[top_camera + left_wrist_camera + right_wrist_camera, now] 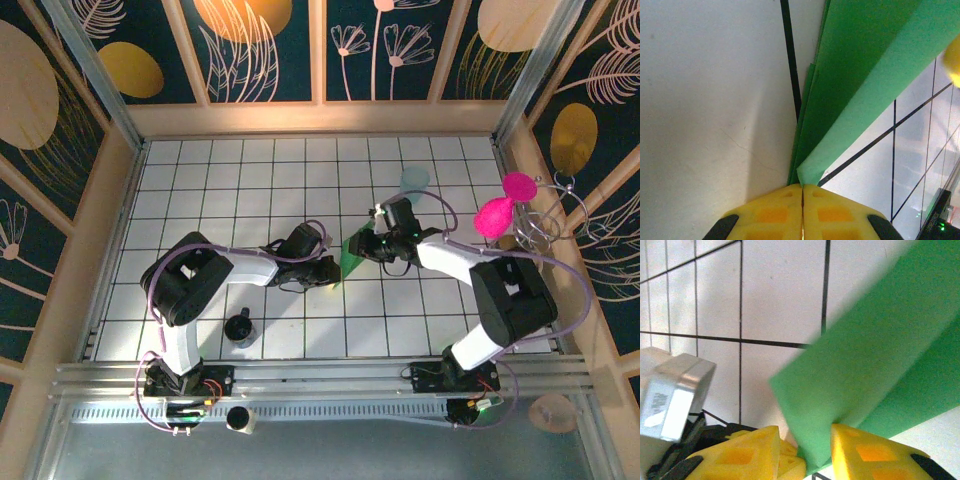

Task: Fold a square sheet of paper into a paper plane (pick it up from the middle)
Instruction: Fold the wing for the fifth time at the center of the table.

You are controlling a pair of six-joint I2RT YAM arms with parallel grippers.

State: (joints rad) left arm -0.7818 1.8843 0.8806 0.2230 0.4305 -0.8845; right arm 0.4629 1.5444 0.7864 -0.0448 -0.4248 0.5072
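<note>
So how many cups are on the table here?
2. A pale teal translucent cup stands at the far side of the white tiled table, beyond the right arm; a small dark cup stands near the left arm's base. The arms may hide others.

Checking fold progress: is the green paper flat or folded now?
Folded: the green paper shows stacked layers, one flap raised off the table.

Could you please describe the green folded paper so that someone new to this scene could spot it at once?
Look at the white tiled table, near its middle, where the two arms meet. Between the left gripper and the right gripper stands the green folded paper, a narrow pointed wedge. It is bright and opaque, unlike the pale translucent cup farther back.
</note>
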